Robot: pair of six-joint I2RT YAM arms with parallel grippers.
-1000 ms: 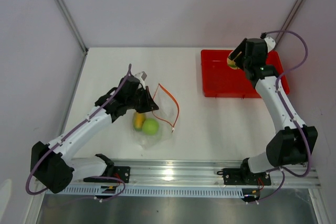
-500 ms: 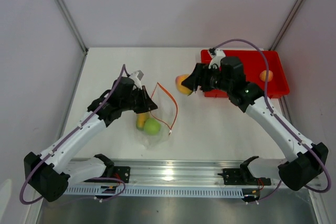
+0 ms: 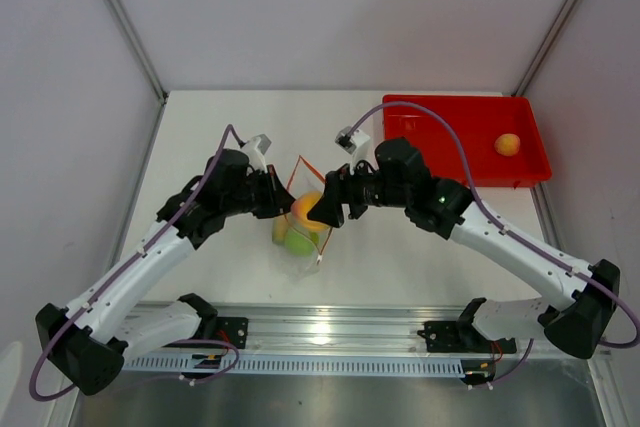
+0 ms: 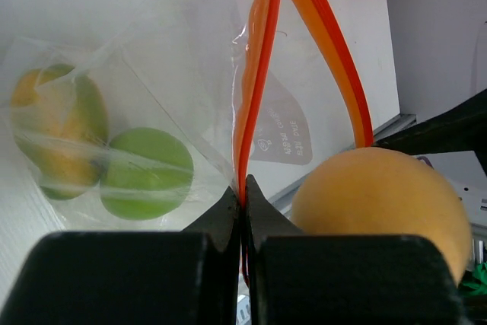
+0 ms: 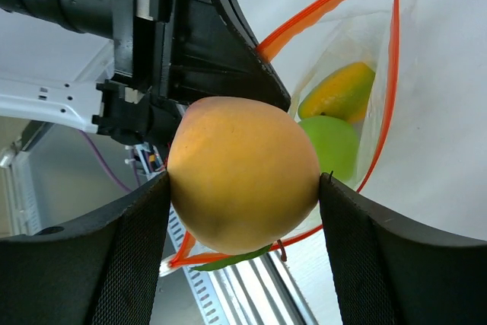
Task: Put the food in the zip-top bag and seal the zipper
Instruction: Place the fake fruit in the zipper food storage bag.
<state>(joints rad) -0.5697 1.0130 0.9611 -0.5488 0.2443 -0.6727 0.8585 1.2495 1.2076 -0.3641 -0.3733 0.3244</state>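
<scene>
Where the two arms meet in the top view, the right gripper [image 3: 322,209] holds an orange-yellow peach [image 3: 307,209] at the zip-top bag [image 3: 312,247] mouth; a second peach [image 3: 507,144] lies in the red tray [image 3: 520,117] well behind it. Left wrist: left gripper [image 4: 242,192] pinched tight on the zipper [image 4: 259,74], green apple [image 4: 144,173] and mango [image 4: 57,131] inside the bag beyond the fingertips. Right wrist: peach clamped between both fingers [image 5: 114,264], bag mouth open just beyond.
</scene>
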